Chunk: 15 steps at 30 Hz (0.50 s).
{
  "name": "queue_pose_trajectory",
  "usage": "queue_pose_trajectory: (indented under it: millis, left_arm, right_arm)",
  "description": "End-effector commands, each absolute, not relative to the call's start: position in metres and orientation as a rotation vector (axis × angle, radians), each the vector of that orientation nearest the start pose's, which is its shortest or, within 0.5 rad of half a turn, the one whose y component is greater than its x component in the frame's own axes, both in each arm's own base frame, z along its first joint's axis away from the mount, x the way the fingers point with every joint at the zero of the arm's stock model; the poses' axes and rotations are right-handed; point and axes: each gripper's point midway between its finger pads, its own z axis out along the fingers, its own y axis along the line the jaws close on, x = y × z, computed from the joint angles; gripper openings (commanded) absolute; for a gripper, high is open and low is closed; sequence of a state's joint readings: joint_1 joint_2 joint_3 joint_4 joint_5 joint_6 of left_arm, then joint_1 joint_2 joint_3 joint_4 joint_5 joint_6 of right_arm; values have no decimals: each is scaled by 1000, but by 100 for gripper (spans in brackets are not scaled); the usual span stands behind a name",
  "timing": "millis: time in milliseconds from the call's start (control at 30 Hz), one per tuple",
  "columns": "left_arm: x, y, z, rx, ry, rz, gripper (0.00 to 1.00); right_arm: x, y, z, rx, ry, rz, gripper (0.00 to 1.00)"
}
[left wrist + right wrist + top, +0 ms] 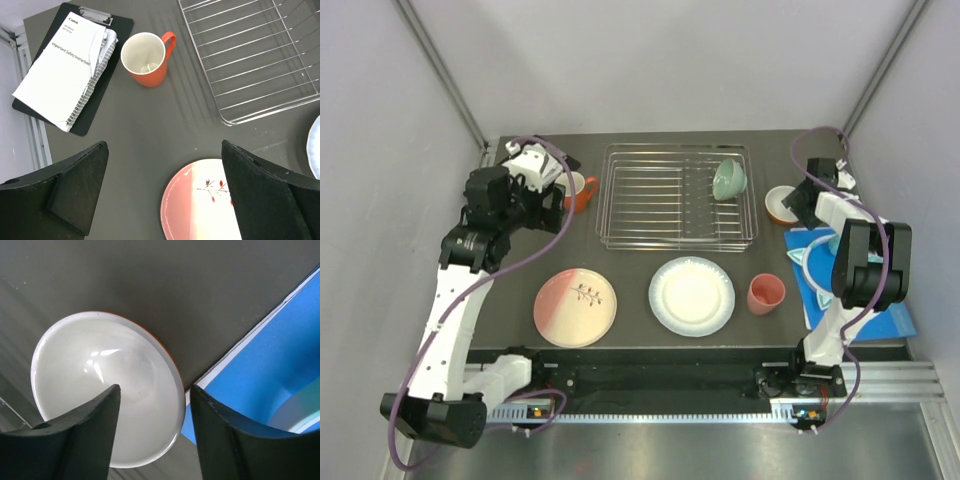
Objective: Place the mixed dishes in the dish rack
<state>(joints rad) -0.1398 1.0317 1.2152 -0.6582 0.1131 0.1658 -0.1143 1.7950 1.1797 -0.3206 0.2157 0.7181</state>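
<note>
Right gripper [155, 388] first: its jaws stand apart and straddle the rim of a small bowl [100, 380], glossy white inside with an orange outer edge. One finger is over the bowl's inside and the other is outside the rim. I can't tell whether either pad touches it. This bowl sits upright on the table just off the right side of the dish rack [650, 200], with a blue mat [280, 355] on its far side from the rack.

Left gripper [164, 146]: jaws spread wide, nothing between them, hanging over bare table off the rack's left front corner.

In the rack, near its right end, the mint green bowl [729, 180] is tipped on its edge among the silver bars. Just left of the rack stands the orange handled mug [146, 59], upright, cream inside, handle turned toward the rack. Farther left lies a clipboard [60, 65] with a white booklet.

In front of the rack sits the pink-and-cream plate [575, 307] with its leaf sprig. The white plate with pale blue rim [692, 296] is beside it, and the salmon-pink cup [766, 294] stands upright off the rack's right front corner.
</note>
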Motion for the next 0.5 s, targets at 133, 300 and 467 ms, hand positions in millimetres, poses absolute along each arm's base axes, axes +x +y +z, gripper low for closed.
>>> queue_pose_trajectory:
  millis: [133, 300, 467]
  left_arm:
    - [302, -45, 284, 351, 1981, -35, 99]
    - [287, -39, 267, 344, 2009, -12, 99]
    - [270, -34, 247, 347, 2044, 3, 99]
  right_arm:
    - [453, -73, 56, 1071, 2180, -20, 44]
    - [445, -75, 41, 1075, 2210, -53, 35]
    - [442, -71, 68, 1054, 2161, -13, 0]
